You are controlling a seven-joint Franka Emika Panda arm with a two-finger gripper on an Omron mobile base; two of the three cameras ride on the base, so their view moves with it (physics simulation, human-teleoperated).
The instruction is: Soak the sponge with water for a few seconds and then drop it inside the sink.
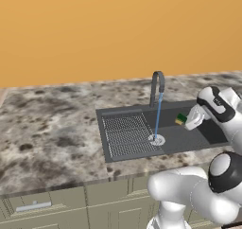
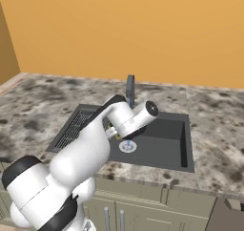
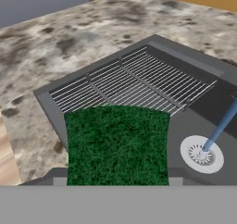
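The sponge [image 1: 181, 118] is held in the fingers [image 1: 185, 122] over the sink [image 1: 189, 140], right of the water [image 1: 158, 115]; soaking and dropping are judged left.

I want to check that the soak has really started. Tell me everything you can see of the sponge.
The sponge is a small flat block with a rough dark green top over a yellow base. The gripper is shut on it and holds it above the sink basin, off the floor. It sits to the side of the water, which falls clear of it from the faucet onto the drain, so it does not look wetted yet.
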